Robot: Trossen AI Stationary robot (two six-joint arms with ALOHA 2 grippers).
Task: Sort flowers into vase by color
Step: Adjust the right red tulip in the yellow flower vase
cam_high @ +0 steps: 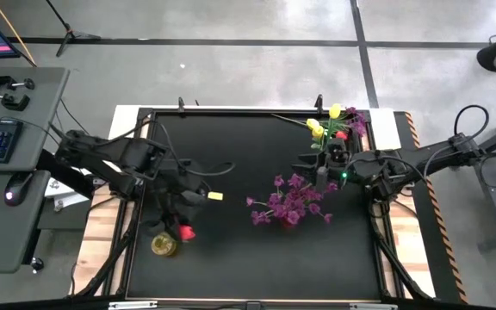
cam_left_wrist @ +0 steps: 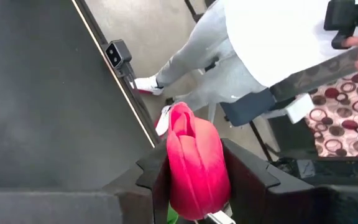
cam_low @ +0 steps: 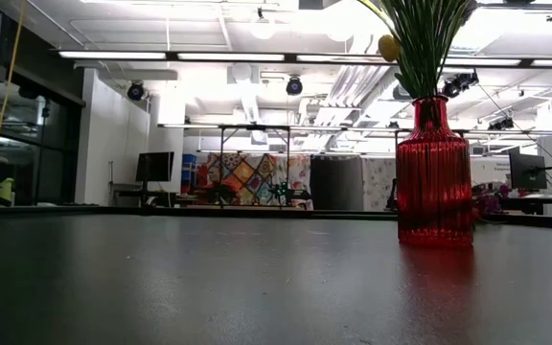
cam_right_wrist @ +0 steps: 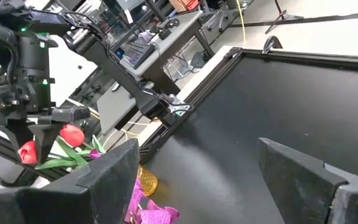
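Red tulip [cam_left_wrist: 194, 165] sits between left gripper [cam_left_wrist: 197, 186] fingers [cam_left_wrist: 253, 186].

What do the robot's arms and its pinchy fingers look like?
Both arms are dark, nearly black, jointed, with black cables looping alongside. The left gripper has chunky, angular black fingers. The right gripper has the same blocky dark fingers. Small green lights glow on both arms.

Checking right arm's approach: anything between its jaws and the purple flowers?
Nothing visible: the open right gripper hangs right beside the purple flowers, only bare table between. The left gripper, across the table, has a red tulip between its jaws.
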